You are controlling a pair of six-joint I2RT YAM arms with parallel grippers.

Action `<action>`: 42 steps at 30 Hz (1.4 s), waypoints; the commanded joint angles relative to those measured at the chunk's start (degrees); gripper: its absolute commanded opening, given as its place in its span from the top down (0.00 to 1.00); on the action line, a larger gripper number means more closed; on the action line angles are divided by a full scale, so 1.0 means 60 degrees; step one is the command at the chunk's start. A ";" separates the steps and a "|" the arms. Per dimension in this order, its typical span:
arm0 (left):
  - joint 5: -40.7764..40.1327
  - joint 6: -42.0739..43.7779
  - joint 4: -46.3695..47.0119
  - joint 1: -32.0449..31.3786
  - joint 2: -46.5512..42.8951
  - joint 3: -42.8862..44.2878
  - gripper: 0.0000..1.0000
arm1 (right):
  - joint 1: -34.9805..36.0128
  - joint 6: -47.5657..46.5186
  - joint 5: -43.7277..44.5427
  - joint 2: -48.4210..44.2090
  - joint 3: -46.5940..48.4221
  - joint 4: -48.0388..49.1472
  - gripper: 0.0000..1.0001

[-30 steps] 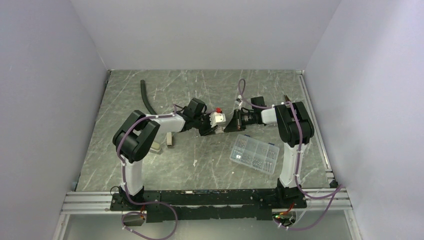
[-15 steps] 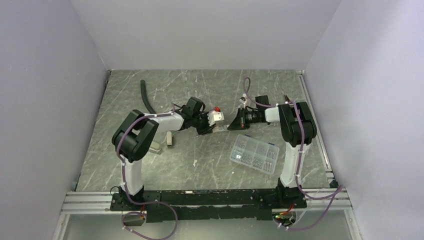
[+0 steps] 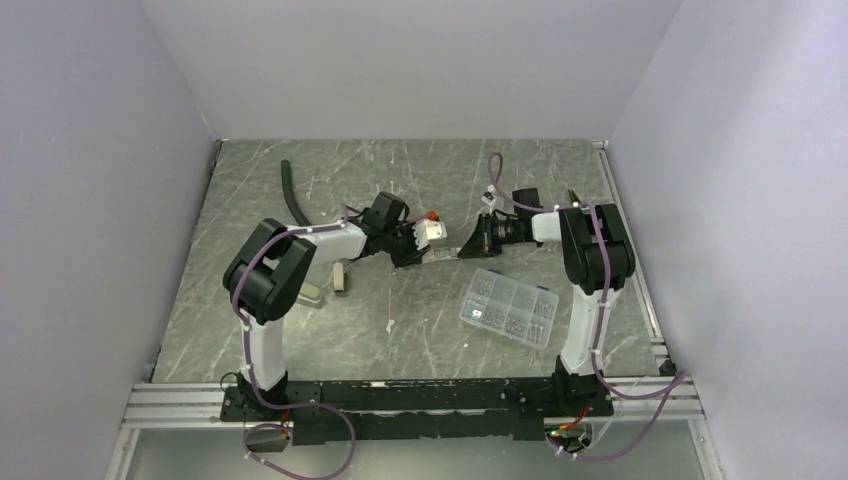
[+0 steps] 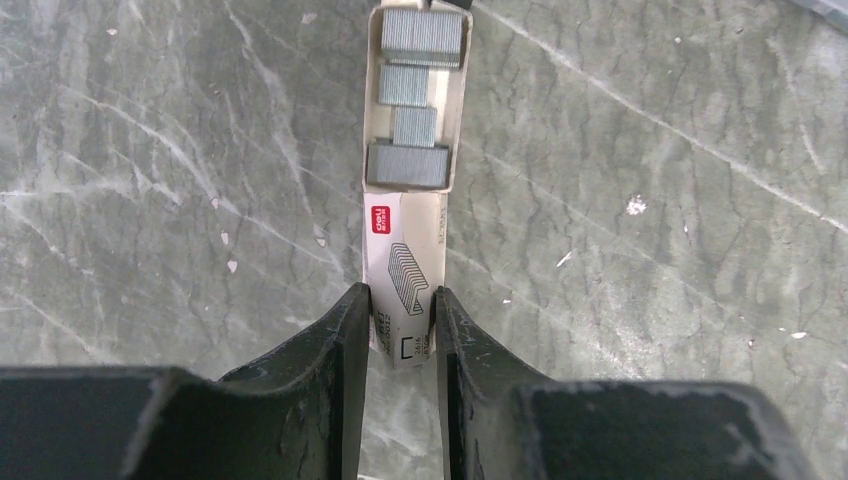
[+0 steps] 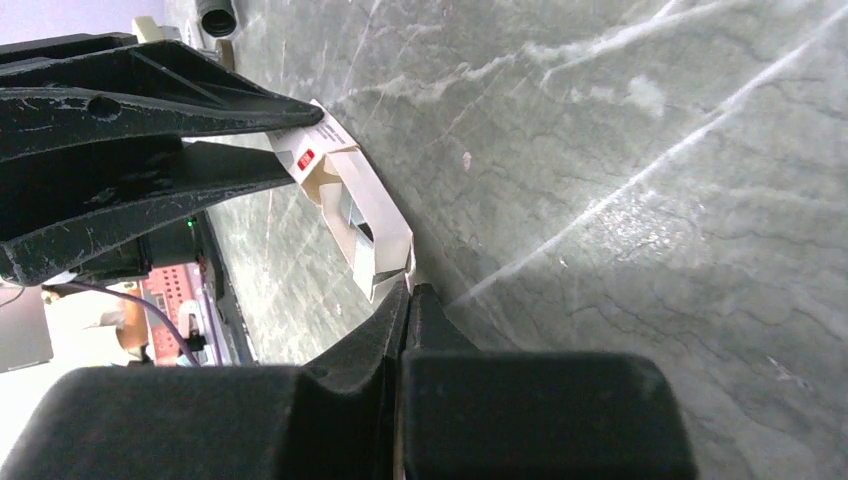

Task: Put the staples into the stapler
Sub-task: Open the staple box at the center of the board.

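The stapler (image 3: 340, 278) is lying on the table (image 3: 250, 330) left of centre in the overhead view, just beside the left arm and well apart from both grippers. Nothing is touching it, and it is too small there to tell whether its top is lifted.

The staples (image 4: 408, 165) are sitting as several grey strips in a white cardboard tray (image 4: 448, 95), which is sticking out of the staple box (image 4: 405, 255) toward the top of the left wrist view. The left gripper (image 4: 402, 300) is clamping the closed part of the box, one finger pressing on each side.

The right gripper (image 5: 408, 290) is meeting the far end of the tray at the centre of its own view with its fingers pressed together. Whether a thin flap is caught between them cannot be told.

Judging by this, the job is sitting at an early stage. The box is standing open with the strips exposed, but no strip is out yet, and lifting one, opening the stapler and sliding the strip in are all left.

The box is carrying a small red tag with white lettering too small to read. Below it are a line drawing of a staple strip and fine print that is also unreadable.

A clear compartment box (image 3: 510, 305) is lying at lower right of centre in the overhead view, and a black hose (image 3: 293, 195) is curving at upper left.
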 commanded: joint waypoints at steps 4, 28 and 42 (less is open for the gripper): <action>-0.0688 0.0575 -0.1134 0.0147 0.0089 0.0233 0.69 | -0.0206 -0.0628 0.1068 -0.0308 0.0380 -0.0495 1.00; -0.1535 0.1232 -0.2031 0.0628 0.1129 0.1800 0.54 | -0.0312 -0.1438 0.1470 -0.0238 0.1805 -0.2016 0.61; -0.0789 0.0101 -0.2778 0.0858 -0.0337 0.2095 0.06 | -0.0373 -0.2622 0.1610 -0.2532 0.1306 -0.2040 0.61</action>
